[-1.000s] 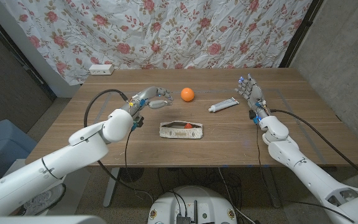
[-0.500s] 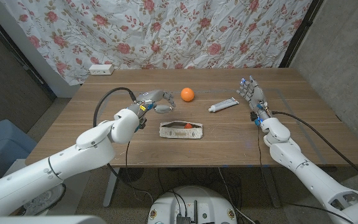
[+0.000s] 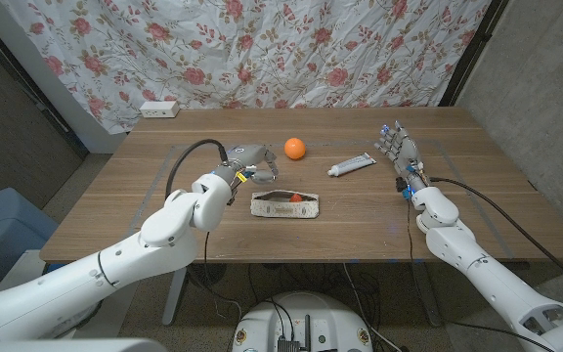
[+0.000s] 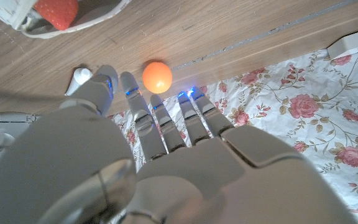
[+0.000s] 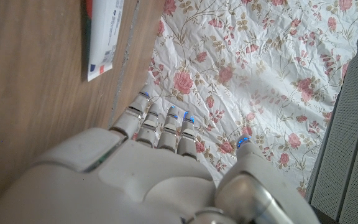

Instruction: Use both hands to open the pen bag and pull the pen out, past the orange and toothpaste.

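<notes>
Both of your hands hold nothing: your left hand (image 3: 254, 164) hovers with fingers apart just behind the pen bag (image 3: 285, 204), your right hand (image 3: 396, 147) spread beside the toothpaste (image 3: 351, 166).

Pen bag (image 3: 285, 204): pale, flat, oblong pouch lying lengthwise on the wooden table (image 3: 115, 205), near the front middle. Its top is parted, showing something red inside; the pen itself can't be made out. Orange (image 3: 294, 148): round, bright, behind the bag toward the curtain, well apart from it. Toothpaste (image 3: 351, 166): white tube, lying slantwise behind and to the right of the bag, cap end nearest the orange.
</notes>
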Controlling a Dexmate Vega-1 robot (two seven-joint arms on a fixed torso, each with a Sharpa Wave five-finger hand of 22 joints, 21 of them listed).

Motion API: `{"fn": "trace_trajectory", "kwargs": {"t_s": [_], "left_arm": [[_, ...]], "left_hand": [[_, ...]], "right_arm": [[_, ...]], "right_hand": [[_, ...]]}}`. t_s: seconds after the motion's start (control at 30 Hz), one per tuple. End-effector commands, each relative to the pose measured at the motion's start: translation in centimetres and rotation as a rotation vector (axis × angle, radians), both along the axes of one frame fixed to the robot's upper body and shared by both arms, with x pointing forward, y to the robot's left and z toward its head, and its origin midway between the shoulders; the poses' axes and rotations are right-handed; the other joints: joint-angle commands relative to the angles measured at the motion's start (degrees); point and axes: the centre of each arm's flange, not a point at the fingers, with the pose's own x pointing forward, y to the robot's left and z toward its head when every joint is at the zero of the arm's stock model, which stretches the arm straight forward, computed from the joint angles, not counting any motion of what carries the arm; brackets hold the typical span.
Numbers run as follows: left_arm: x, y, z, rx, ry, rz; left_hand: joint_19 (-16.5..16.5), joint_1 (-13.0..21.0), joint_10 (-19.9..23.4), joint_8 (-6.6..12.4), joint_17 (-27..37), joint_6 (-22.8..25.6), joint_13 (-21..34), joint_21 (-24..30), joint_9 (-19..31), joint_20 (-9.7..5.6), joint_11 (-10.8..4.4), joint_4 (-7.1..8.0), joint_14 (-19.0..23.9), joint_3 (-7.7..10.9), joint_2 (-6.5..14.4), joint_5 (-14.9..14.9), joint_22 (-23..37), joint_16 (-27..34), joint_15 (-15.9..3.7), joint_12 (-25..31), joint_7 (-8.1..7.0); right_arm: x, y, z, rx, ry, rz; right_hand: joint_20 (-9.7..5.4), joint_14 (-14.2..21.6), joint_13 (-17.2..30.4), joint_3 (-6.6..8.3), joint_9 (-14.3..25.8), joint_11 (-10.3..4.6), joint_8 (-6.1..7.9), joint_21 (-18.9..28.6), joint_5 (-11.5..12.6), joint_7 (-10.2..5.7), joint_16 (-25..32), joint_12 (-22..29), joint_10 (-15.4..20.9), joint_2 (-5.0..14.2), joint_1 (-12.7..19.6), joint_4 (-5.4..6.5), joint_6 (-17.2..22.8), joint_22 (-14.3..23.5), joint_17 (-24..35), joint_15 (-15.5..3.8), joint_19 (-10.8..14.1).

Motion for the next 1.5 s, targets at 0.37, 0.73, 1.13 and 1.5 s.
{"fn": "trace_trajectory", "kwargs": {"t_s": [0.37,0.73,1.13,1.5], "left_arm": [[0.1,-2.9,-2.1,0.087,-0.021,0.106],[0.3,-4.2,-3.0,0.133,-0.013,0.151],[0.6,-4.4,-4.2,0.127,-0.034,0.161],[1.1,-4.1,-5.0,0.141,-0.030,0.158]], "left_hand": [[0.6,1.6,2.0,-0.39,0.2,2.4,0.1,0.4,0.2,-0.15,0.04,-0.04,1.4,-1.36,-0.5,0.0,0.2,0.2,-6.52,0.0,0.14],[-0.1,2.4,2.8,-0.60,0.2,4.0,0.1,0.1,0.3,-0.65,-0.05,0.06,1.5,-2.21,-0.6,0.1,0.1,0.0,-7.11,-0.2,0.20],[-0.3,3.5,3.6,-0.70,0.2,5.4,0.2,0.0,0.3,-0.67,-0.56,0.02,2.3,-2.64,-0.4,0.1,0.1,0.1,-7.49,-0.3,0.10],[-0.2,3.9,4.2,-0.88,0.2,5.8,0.2,0.1,0.4,-0.71,-0.60,0.07,2.7,-2.96,-0.3,0.1,0.1,0.2,-7.63,-0.4,0.25]], "right_arm": [[-0.3,-0.6,-0.2,0.003,0.000,0.008],[-0.1,-0.8,-0.4,0.009,0.002,0.011],[0.0,-0.9,-0.6,0.016,0.004,0.009],[0.0,-0.9,-0.8,0.022,0.006,0.004]], "right_hand": [[-0.11,0.2,0.0,0.14,0.1,0.16,0.04,0.4,0.0,-0.21,0.5,0.2,0.2,0.33,0.2,-0.37,0.6,0.2,-0.1,-0.20,0.5],[-0.08,0.1,0.0,0.13,0.1,0.16,0.01,0.4,-0.1,-0.20,0.5,0.2,0.1,0.41,0.1,-0.48,0.7,0.2,-0.1,-0.18,0.5],[0.04,0.1,0.0,0.17,0.1,0.15,-0.01,0.4,-0.1,-0.20,0.6,0.2,0.2,0.60,0.0,-0.63,0.8,0.2,-0.1,-0.09,0.6],[0.07,0.2,-0.1,0.17,0.1,0.12,-0.05,0.4,-0.1,-0.31,0.7,0.2,0.2,0.68,-0.1,-0.78,0.9,0.2,-0.2,0.01,0.7]]}}
